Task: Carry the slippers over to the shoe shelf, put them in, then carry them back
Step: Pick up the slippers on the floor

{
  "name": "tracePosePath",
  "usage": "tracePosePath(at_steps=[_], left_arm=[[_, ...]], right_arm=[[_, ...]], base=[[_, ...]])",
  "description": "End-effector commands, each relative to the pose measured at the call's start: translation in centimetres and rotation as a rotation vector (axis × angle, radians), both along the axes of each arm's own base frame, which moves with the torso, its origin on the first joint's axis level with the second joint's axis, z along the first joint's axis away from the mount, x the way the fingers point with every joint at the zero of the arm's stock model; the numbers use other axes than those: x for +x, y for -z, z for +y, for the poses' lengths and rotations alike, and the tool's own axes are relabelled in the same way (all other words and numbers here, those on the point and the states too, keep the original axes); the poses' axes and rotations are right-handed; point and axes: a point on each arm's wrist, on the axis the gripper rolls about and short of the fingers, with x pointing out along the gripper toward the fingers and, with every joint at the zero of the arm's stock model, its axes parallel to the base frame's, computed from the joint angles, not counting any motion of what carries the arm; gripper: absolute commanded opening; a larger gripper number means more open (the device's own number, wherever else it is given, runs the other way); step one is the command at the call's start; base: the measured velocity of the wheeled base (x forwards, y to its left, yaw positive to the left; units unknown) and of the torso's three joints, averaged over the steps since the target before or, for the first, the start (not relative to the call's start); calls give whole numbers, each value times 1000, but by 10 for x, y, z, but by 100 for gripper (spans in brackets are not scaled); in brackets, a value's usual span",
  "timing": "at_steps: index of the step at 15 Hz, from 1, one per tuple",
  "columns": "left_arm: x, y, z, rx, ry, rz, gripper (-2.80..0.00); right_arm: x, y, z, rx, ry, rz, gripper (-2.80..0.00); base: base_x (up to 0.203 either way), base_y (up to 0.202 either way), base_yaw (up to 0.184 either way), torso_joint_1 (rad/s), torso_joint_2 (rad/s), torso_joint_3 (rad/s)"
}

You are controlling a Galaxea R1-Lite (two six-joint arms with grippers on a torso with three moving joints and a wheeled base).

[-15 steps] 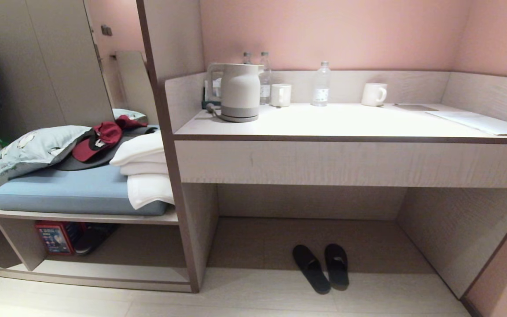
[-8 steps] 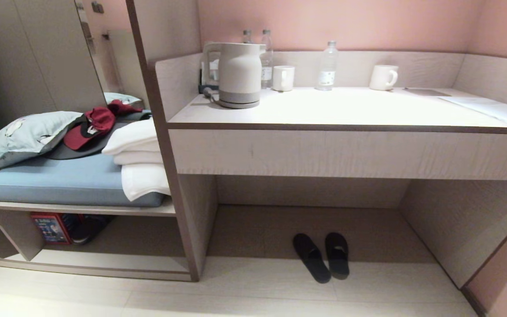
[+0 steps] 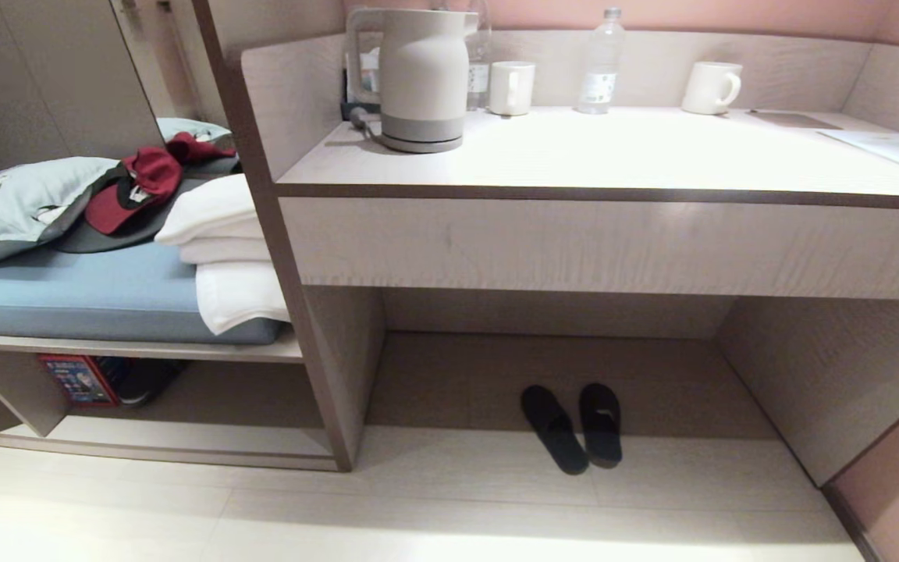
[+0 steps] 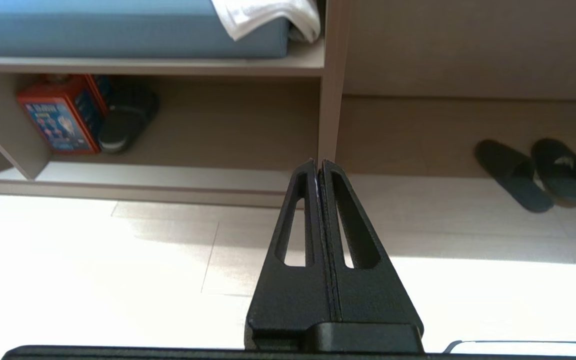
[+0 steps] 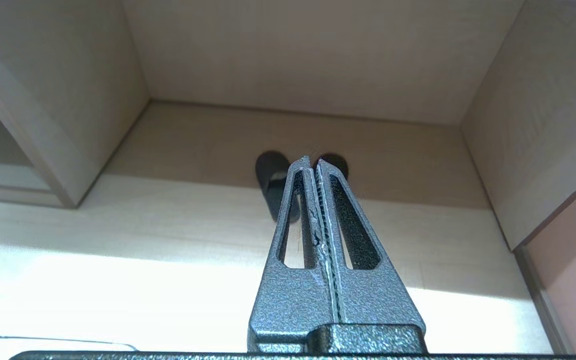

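Facing slippers (image 3: 572, 426) under the counter (image 3: 605, 156), both tools (image 4: 317, 162) (image 5: 313, 160) pressed closed, empty; probably light, soft, best pinched at the upper.

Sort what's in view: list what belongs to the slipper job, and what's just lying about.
Job: slippers on the floor under the desk; shoe shelf at lower left; left gripper and right gripper, both shut and empty.

Lying about: kettle, two mugs, bottle, pillow, red cap, towels, red box.
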Motion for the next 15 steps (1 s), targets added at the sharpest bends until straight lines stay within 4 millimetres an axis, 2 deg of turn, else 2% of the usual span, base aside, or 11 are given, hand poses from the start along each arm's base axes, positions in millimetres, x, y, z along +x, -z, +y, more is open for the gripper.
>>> tracePosePath(at_steps=[1, 15], left_arm=[[0, 0, 0, -1, -1, 1, -280], [0, 0, 0, -1, -1, 1, -280]], right_arm=[[0, 0, 0, 0, -1, 0, -280], [0, 0, 0, 0, -1, 0, -280]], base=[[0, 0, 0, 2, 2, -189], [0, 0, 0, 4, 2, -199]])
